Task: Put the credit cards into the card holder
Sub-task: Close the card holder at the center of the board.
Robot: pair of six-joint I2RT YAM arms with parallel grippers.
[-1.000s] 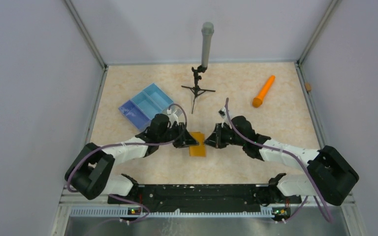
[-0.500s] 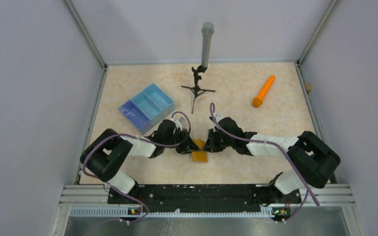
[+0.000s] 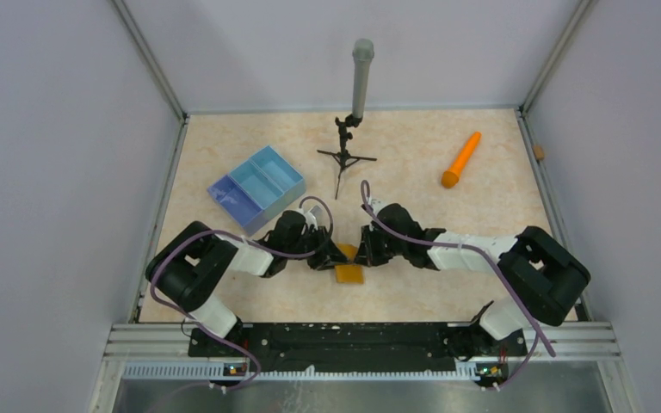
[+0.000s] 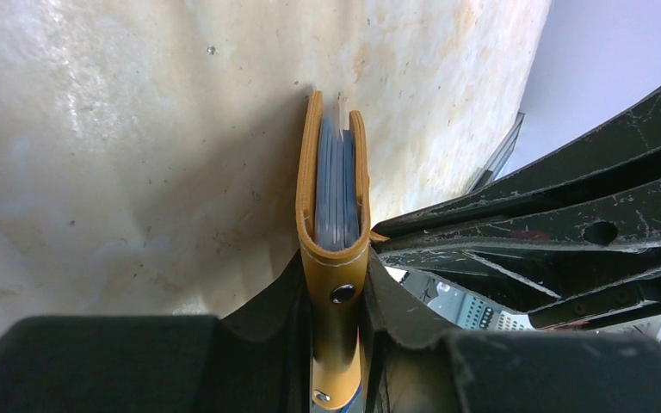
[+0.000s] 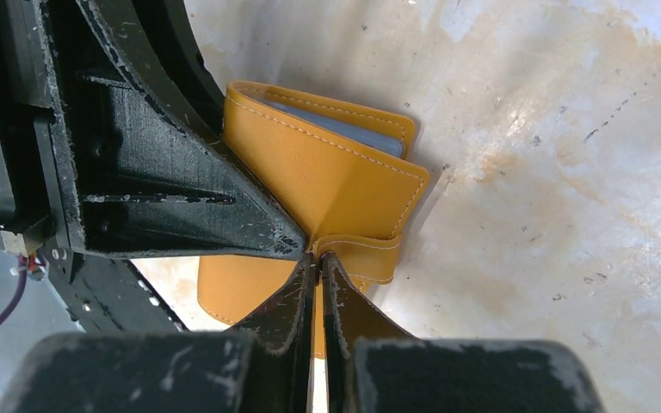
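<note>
The card holder (image 3: pixel 349 273) is a mustard-orange wallet held low over the table between both grippers. My left gripper (image 3: pixel 327 255) is shut on its folded spine, its fingers (image 4: pixel 267 318) clamping the card holder (image 4: pixel 334 258) from both sides. Bluish-grey layers (image 4: pixel 337 189) sit between the flaps; I cannot tell the credit cards from pockets there. My right gripper (image 3: pixel 366 254) comes in from the right. In the right wrist view the right gripper (image 5: pixel 317 255) is shut, pinching the snap tab (image 5: pixel 370 255) of the card holder (image 5: pixel 310 172). No loose credit cards are in view.
A blue divided tray (image 3: pixel 256 186) stands to the back left. A small black tripod with a grey tube (image 3: pixel 357 95) stands at the back centre. An orange cone-shaped stick (image 3: pixel 461 160) lies at the back right. Grey walls enclose the table on three sides.
Over the last second both arms drew in closer together, and the wallet now shows as a smaller orange patch. Since half a second ago almost nothing has moved.
</note>
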